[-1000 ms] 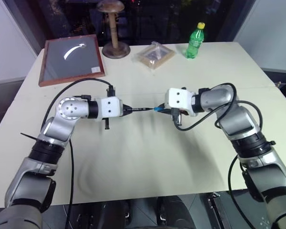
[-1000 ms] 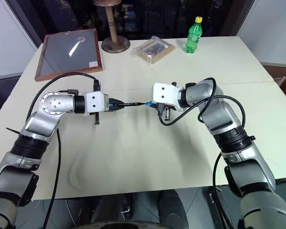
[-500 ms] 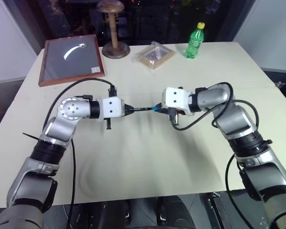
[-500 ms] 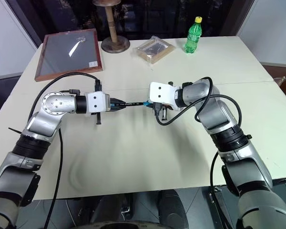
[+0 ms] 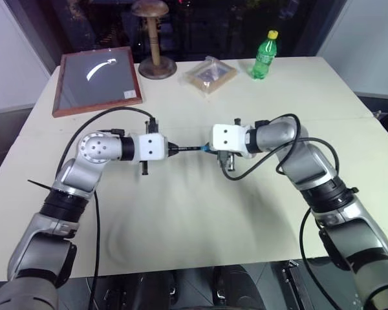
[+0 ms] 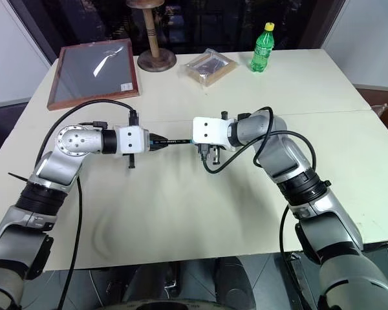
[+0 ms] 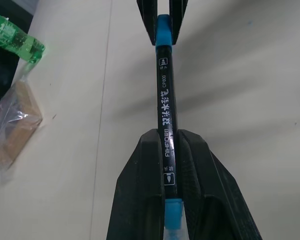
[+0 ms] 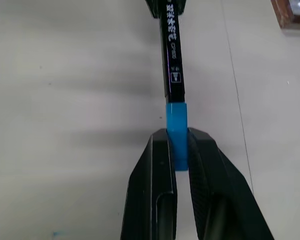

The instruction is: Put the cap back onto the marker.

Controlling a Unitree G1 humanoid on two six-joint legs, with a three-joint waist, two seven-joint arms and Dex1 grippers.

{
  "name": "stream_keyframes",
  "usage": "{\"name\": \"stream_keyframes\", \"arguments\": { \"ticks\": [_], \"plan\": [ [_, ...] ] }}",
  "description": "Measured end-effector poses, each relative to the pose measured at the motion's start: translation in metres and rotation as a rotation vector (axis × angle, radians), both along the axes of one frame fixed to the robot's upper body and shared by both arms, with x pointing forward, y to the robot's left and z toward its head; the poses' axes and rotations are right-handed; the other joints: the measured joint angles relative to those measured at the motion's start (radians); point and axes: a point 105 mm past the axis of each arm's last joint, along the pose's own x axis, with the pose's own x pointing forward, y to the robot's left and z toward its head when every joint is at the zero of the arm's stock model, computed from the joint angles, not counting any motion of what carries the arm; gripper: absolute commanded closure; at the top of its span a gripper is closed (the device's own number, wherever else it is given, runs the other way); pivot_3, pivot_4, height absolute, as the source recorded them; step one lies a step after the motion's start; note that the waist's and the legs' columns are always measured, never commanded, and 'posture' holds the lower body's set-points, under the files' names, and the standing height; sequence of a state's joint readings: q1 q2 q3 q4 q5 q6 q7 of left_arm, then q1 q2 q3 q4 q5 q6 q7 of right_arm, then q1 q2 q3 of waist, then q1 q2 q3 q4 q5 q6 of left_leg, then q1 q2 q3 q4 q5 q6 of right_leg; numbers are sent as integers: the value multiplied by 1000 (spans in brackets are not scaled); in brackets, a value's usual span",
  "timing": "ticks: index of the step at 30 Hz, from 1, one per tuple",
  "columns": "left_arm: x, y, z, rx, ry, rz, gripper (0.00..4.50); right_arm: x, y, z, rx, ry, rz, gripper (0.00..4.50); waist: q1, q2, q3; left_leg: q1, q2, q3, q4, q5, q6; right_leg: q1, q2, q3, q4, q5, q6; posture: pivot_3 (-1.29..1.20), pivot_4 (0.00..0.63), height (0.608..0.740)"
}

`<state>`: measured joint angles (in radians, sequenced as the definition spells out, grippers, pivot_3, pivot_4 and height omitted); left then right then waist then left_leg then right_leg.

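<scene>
The marker (image 7: 166, 105) is held level above the table (image 5: 181, 213), near its centre, between the two end effectors. The left end effector (image 7: 170, 165) is closed on the marker barrel, with the light blue end protruding behind the fingers (image 7: 140, 190). The right end effector (image 8: 177, 150) is closed on the cap (image 8: 176, 132). In the right wrist view the cap is seated against the end of the marker, in line with the barrel. The two end effectors face each other, left at 9 o'clock and right at 3 o'clock of the marker.

At the far edge of the table, a framed board (image 5: 98, 80) lies at 11 o'clock, a wooden stand (image 5: 154, 40) and a plastic bag (image 5: 210, 74) at 12 o'clock, and a green bottle (image 5: 265, 55) at 1 o'clock.
</scene>
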<state>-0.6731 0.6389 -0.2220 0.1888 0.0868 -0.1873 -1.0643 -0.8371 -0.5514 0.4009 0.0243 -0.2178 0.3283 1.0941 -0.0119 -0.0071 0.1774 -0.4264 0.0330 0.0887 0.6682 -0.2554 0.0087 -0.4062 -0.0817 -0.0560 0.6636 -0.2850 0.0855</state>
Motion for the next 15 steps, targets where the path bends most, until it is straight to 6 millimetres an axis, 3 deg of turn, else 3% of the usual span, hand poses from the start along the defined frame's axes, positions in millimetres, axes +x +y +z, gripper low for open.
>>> {"name": "stream_keyframes", "arguments": {
  "ticks": [15],
  "plan": [
    [6,5,-9,29,-47,11,4500,4,13,-10,-48,-35,-39,4487,0,0,0,0,0,0,0,0,0,0,0,0,0,0,0,0,150,740]
  ]
}}
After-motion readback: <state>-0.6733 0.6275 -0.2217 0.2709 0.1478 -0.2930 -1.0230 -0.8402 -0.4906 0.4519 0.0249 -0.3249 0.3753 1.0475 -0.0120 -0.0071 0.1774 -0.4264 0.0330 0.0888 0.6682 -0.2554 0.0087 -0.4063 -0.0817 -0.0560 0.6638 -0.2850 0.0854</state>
